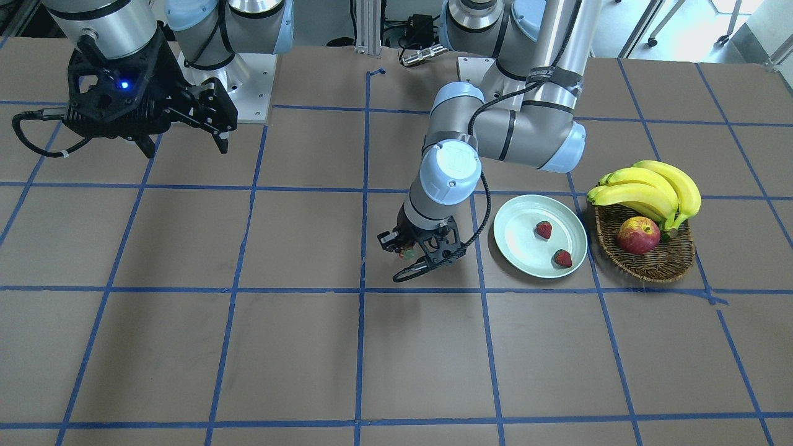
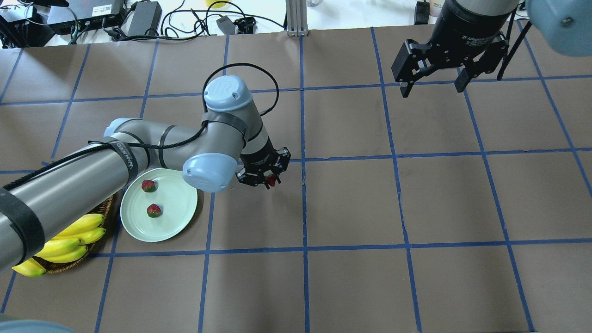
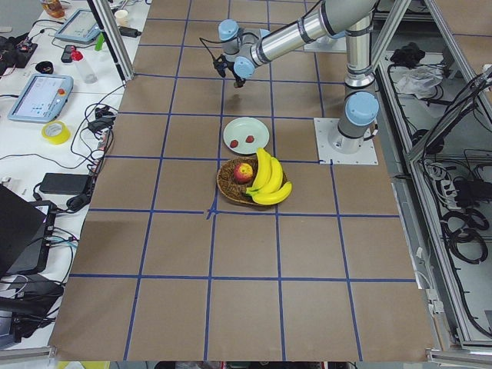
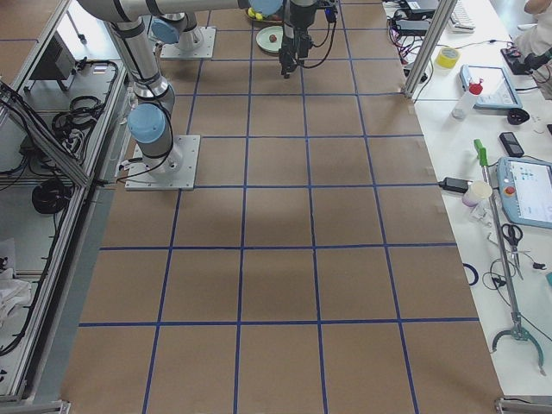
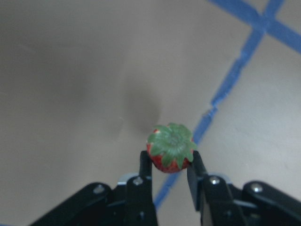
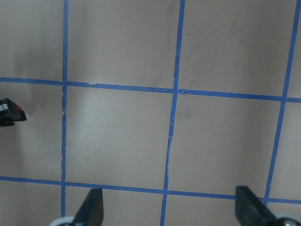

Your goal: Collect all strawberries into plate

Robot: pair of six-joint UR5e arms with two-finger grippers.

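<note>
**Item 1, left pincer** (image 5: 169,165): I am watching it clench the third strawberry (image 5: 170,151) right at the fingertips. The red body is pinched on both sides and the green cap is facing my wrist camera. Judging by the shadow below, the berry is hanging clear of the worktop (image 5: 70,94).

**Item 2, right pincer** (image 2: 432,87): it is standing released with the jaws wide, carrying nothing and well apart from everything else.

**Item 3, plate** (image 2: 178,217): it is lying near the left pincer, off to that pincer's left. One plated strawberry (image 2: 148,186) and the other plated strawberry (image 2: 154,210) are sitting in it, apart from each other.

**Hazards I am weighing:**
- The hold is looking shallow, so a quick swing could be shaking the berry loose and sending it rolling over the worktop.
- Squeezing harder could be bruising it.
- Letting go too high, or too close to the rim, could be bouncing it out or knocking a seated berry off.
</note>
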